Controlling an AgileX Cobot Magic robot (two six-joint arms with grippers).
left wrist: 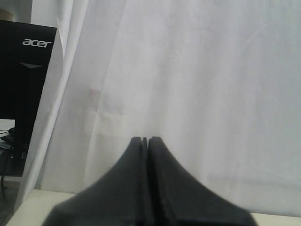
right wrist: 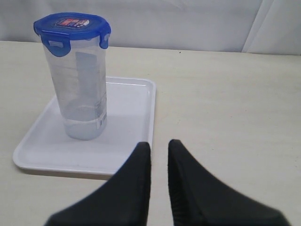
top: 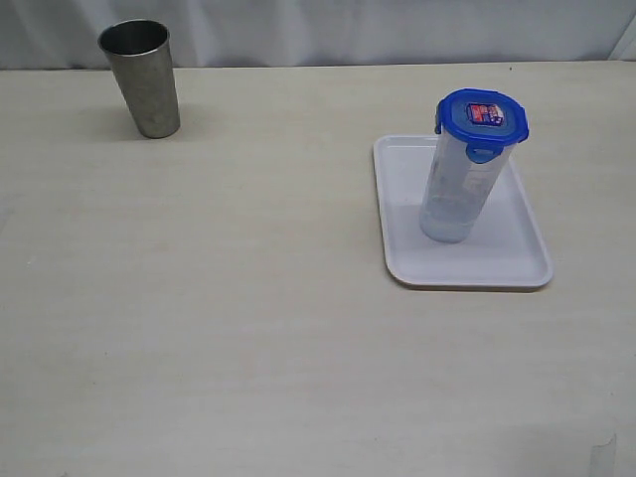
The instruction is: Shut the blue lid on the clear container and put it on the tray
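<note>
Nearest the right wrist camera, the right gripper (right wrist: 159,147) is seen with its 2 dark fingers (right wrist: 136,188) held slightly apart; a narrow gap is left between them and nothing is gripped. It is held over the pale wooden table (top: 248,328), well short of the tray (top: 527,260). The tray lies flat on the table, on the right side of the exterior view. The clear container (top: 452,194) stands upright on the tray, inside the raised rim and near the tray's middle. The blue lid (top: 482,117) is seated on the container's rim with its red-and-white sticker facing up. The 2 flaps that can be seen are folded down against the wall; whether they are snapped shut cannot be told.

In the left wrist view, the left gripper (left wrist: 145,140) is shown with its fingers pressed together and nothing held. It is pointed at a white curtain (left wrist: 188,84), beside which a black Acer monitor (left wrist: 23,70) is partly visible.

At the table's far left, a grey steel cup (top: 144,79) stands upright, well apart from the tray.
</note>
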